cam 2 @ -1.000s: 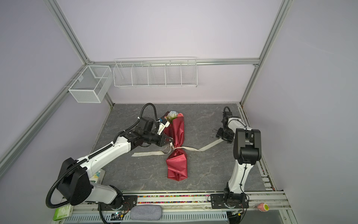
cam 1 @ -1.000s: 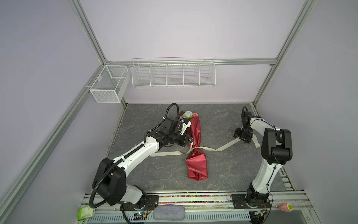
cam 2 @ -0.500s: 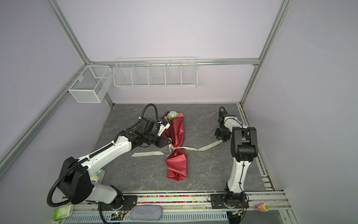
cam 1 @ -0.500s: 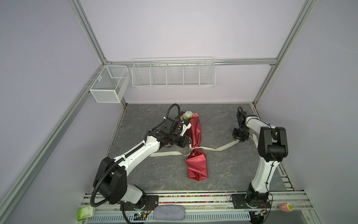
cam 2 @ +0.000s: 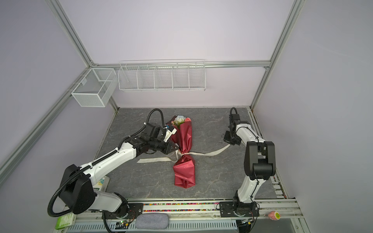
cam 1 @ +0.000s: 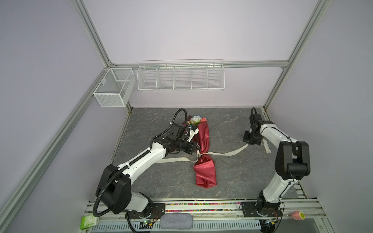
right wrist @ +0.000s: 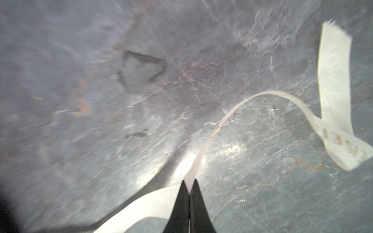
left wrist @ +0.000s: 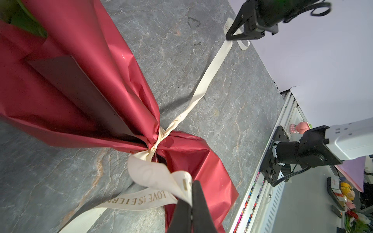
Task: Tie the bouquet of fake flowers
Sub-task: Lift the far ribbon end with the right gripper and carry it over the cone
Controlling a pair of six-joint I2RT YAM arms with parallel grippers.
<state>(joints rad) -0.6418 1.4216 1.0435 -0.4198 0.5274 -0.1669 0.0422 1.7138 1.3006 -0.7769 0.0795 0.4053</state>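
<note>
The bouquet of fake flowers [cam 1: 203, 139] [cam 2: 184, 137] lies on the grey table in shiny red paper, flower heads [cam 1: 195, 119] toward the back wall. A cream lettered ribbon [cam 1: 228, 153] [cam 2: 210, 153] is knotted round its waist [left wrist: 155, 144]. My left gripper [cam 1: 198, 152] [left wrist: 191, 193] is shut on the ribbon's left tail, close to the knot. My right gripper [cam 1: 247, 142] [right wrist: 189, 187] is shut on the right tail, well away from the bouquet. The free end [right wrist: 333, 80] curls on the table beyond it.
A long wire basket [cam 1: 180, 77] hangs on the back wall and a mesh box [cam 1: 113, 88] on the left rail. Along the front rail lie a grey pad [cam 1: 175, 220], a green packet [cam 1: 87, 222] and a small pink object [cam 1: 297, 215].
My right gripper has shifted slightly left and closed on the ribbon's right tail. The left gripper stays shut on the left tail, and the bouquet has not moved.
</note>
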